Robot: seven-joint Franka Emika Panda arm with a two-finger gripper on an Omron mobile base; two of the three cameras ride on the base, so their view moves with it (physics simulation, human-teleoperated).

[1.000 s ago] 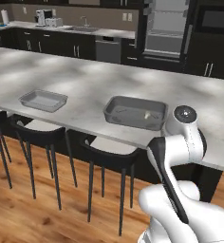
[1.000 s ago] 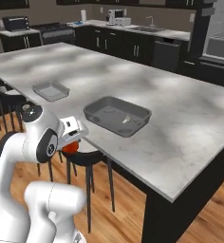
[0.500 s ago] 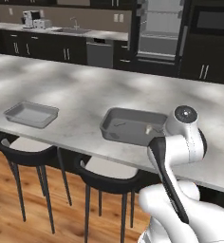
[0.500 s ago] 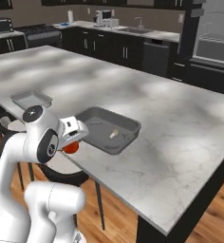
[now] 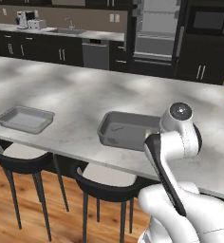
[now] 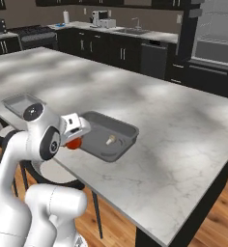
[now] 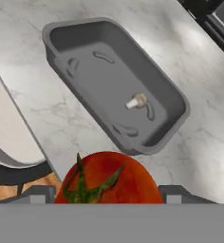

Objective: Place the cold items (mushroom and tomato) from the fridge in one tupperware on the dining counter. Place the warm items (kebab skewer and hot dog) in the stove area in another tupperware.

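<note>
Hand view shows you the red tomato (image 7: 107, 178) squeezed between the gripper (image 7: 107, 192) tips, held above the marble counter (image 7: 199, 137). Just past it sits the grey tupperware (image 7: 171, 95) with a small mushroom (image 7: 136, 101) lying inside, near the middle.

I see a red tomato (image 7: 107, 178) with a dark green stem at the bottom centre of my hand view. The nearer tupperware (image 7: 116, 83) above it is mid grey, and the small mushroom (image 7: 136, 101) inside is pale tan (almost cream). The dining counter (image 5: 85, 97) is light grey marble with darker mottled patches. At left in my left base view, the second tupperware (image 5: 24, 118) looks lighter grey, the stools (image 5: 26, 159) black with off-white seats.
</note>
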